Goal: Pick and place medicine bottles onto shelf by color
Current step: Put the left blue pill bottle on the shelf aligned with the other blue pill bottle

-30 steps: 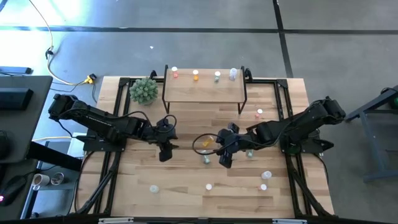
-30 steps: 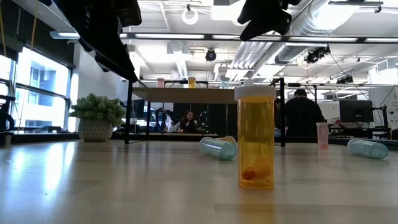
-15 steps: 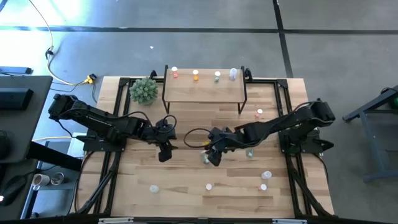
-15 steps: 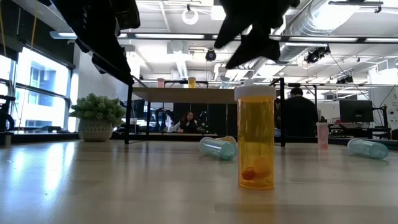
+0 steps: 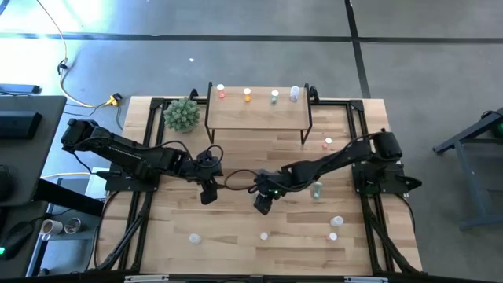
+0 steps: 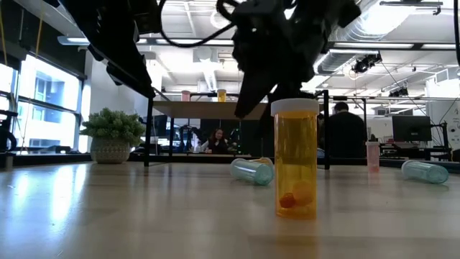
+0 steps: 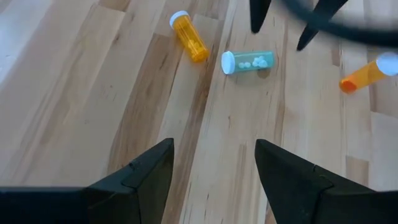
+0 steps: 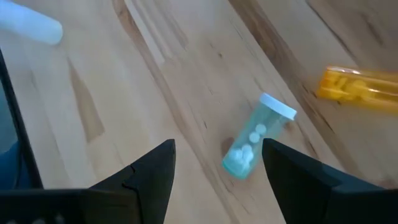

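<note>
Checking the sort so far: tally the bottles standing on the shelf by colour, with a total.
Red bottle: 1
Orange bottle: 1
Green bottle: 1
Clear bottle: 1
Total on the shelf: 4

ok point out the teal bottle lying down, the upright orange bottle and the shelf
teal bottle (image 8: 254, 144), right wrist view, middle of its clear body
upright orange bottle (image 6: 295, 162), low view, middle of its body
shelf (image 5: 255, 115), high view, bare wood top
</note>
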